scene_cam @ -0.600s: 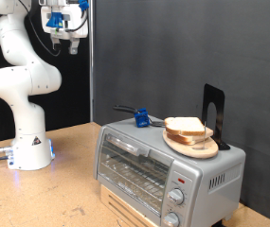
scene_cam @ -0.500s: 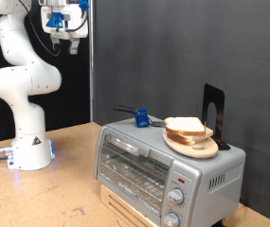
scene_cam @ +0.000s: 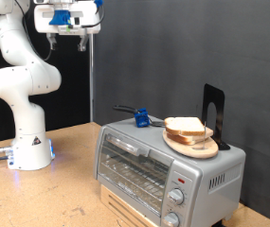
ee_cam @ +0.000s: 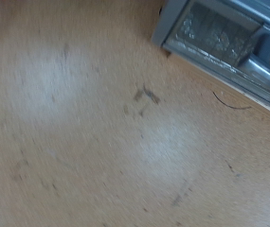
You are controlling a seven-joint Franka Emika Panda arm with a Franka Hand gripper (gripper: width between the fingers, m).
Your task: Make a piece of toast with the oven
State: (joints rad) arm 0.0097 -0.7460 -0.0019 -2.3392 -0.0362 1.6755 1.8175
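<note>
The gripper point(scene_cam: 68, 42) hangs high near the exterior view's top left, well above the table and well apart from the oven point(scene_cam: 168, 168); its fingers are small and dark against the backdrop, and they stand wide apart. Nothing shows between them.

The oven sits at the exterior view's lower right, silver, its glass door closed with a wire rack visible behind it, two round knobs point(scene_cam: 175, 198) down its right front and a small red light above them. On its roof rests a round wooden plate point(scene_cam: 193, 145), and on that lies the piece of toast point(scene_cam: 184, 127) — pale on top, tan at the crust, stacked with other slices. Beside the plate, toward the exterior view's left, is a small blue object point(scene_cam: 141, 118) with a thin dark stem lying behind it; behind the plate stands a black upright bracket point(scene_cam: 213, 110).

The white arm point(scene_cam: 23, 85) rises from its base point(scene_cam: 30, 151) at the left (a faint blue glow at its foot). The wooden table point(scene_cam: 40, 194) is light brown; a black curtain point(scene_cam: 191, 47) fills the back.

The wrist view shows scuffed tabletop point(ee_cam: 87, 123) and one corner of the oven — blurred.
</note>
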